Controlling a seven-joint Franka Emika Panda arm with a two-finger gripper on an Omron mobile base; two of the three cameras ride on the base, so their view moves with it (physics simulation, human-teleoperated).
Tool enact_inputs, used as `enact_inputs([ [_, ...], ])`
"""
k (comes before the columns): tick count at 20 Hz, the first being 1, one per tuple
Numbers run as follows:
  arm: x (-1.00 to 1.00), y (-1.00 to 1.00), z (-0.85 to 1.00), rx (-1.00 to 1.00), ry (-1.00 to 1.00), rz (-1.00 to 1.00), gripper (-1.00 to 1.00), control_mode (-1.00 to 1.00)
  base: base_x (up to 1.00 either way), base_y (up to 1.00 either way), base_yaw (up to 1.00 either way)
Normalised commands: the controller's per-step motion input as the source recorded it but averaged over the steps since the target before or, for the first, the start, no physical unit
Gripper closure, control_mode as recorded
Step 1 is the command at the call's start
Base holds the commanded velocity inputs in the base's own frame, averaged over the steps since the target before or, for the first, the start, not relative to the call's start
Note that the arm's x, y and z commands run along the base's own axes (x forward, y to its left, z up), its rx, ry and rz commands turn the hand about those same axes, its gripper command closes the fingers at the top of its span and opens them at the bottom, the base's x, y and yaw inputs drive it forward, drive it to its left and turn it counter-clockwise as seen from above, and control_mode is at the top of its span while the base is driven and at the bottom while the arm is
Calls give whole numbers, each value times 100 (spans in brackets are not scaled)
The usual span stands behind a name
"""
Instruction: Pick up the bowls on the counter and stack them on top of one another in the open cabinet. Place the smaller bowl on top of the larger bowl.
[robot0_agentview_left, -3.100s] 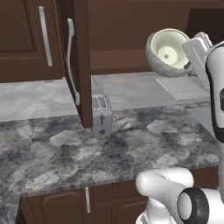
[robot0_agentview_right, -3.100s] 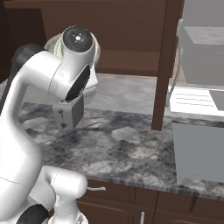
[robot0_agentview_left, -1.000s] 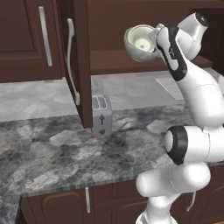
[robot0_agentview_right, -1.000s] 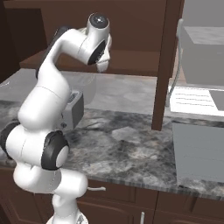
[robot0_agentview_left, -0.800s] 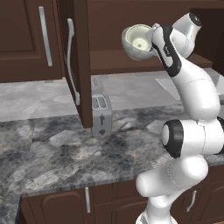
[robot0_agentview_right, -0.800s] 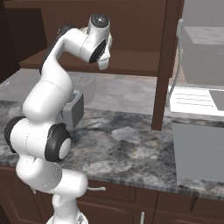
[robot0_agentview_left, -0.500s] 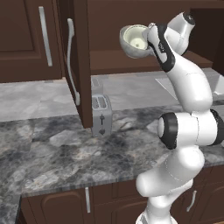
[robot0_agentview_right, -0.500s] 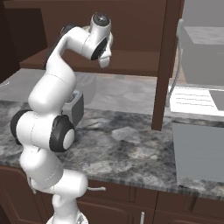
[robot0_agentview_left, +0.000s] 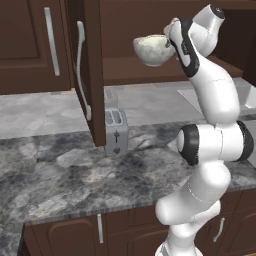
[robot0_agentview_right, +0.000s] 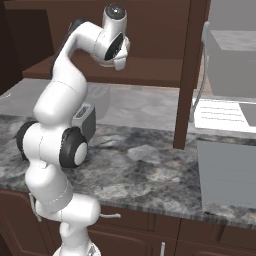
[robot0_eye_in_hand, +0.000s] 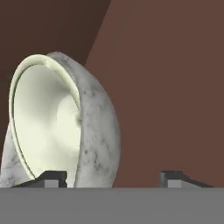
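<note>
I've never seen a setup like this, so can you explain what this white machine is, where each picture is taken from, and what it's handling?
It is a computer-rendered kitchen. The white jointed machine is a robot arm; its hand is open and has just let go of a grey-white mottled bowl, which sits in the open cabinet. Two pictures come from cameras behind the arm, on its left and right. The third comes from a camera on the hand itself, so the bowl looms large there. On the dark marbled counter stands a silver toaster.

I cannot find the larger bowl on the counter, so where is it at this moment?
The larger bowl is on the shelf of the open cabinet, above and right of the toaster.
</note>
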Motion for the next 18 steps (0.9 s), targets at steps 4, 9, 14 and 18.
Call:
enact_inputs([
  [4, -85, -32, 21, 1, -3, -1, -100, -100, 0, 0, 0],
  [9, -100, -31, 1, 0, -2, 0, -100, -100, 0, 0, 0],
  [14, -100, -9, 2, 0, -1, 0, -100, -100, 0, 0, 0],
  [18, -100, 34, 0, -5, -8, 0, -100, -100, 0, 0, 0],
])
